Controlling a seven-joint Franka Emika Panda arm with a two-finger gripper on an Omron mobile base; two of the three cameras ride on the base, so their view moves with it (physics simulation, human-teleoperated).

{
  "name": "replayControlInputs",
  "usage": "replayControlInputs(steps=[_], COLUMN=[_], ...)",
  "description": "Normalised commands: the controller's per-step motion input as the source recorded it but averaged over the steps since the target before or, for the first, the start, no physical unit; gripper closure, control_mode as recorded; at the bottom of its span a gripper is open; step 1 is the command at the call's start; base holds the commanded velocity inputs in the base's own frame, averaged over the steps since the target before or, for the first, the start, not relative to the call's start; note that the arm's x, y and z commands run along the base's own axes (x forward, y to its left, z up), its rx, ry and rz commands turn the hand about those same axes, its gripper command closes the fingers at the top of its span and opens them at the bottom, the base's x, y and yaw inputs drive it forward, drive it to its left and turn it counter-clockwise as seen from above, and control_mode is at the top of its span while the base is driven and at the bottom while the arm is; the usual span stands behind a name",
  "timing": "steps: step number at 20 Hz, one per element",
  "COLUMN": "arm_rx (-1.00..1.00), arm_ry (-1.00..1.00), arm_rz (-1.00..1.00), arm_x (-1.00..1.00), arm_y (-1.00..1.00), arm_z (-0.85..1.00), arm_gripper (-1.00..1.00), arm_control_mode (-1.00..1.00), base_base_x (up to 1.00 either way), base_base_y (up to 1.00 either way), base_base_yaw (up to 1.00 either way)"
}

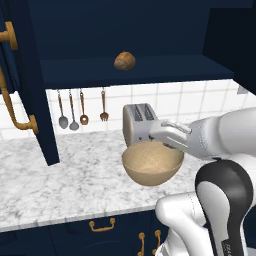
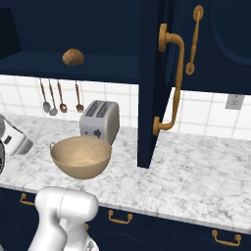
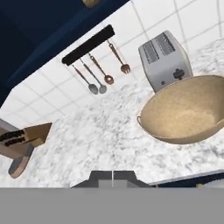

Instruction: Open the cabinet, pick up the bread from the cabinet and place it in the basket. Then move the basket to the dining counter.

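Note:
The cabinet point(image 1: 150, 70) stands open, its doors point(image 2: 152, 98) swung outward. On its shelf lies the bread point(image 1: 124, 61) point(image 2: 73, 57), a small golden-brown roll. Below it, the tan woven basket point(image 1: 152, 162) point(image 2: 81, 157) point(image 3: 183, 111) sits empty on the marble counter in front of the toaster. My gripper point(image 3: 113, 175) is shut with nothing between its fingers. My hand point(image 1: 170, 134) hovers to the left of the basket, well below the shelf, and touches neither basket nor bread. The dining counter is out of view.
A silver toaster point(image 1: 137, 120) point(image 2: 100, 120) stands behind the basket. Utensils point(image 1: 82, 110) point(image 2: 61, 98) hang on the tiled wall. A knife block point(image 3: 22, 138) is at the left. The open door point(image 1: 30, 100) juts over the counter. Brass-handled drawers point(image 2: 120, 216) run below.

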Motion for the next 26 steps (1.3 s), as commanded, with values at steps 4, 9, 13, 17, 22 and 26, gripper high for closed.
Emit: replayControlInputs(steps=[4,9,13,17,22,26], arm_rx=[-0.18,-0.22,-0.13,0.00,0.00,-0.02], arm_ry=[-0.23,-0.14,-0.03,0.00,-0.05,-0.06], arm_rz=[0.00,0.00,0.00,0.00,0.00,-0.01], arm_x=[0.59,0.27,0.12,0.06,0.18,0.59], arm_y=[-0.01,-0.07,-0.03,-0.01,-0.01,0.00], arm_z=[0.00,0.09,0.36,0.51,0.34,0.23], arm_gripper=[1.00,-1.00,-1.00,-1.00,-1.00,-1.00], arm_control_mode=[-1.00,-1.00,-1.00,-1.00,-1.00,-1.00], base_base_x=[0.00,0.00,0.00,0.00,0.00,0.00], base_base_y=[0.00,0.00,0.00,0.00,0.00,0.00], base_base_yaw=[0.00,0.00,0.00,0.00,0.00,0.00])
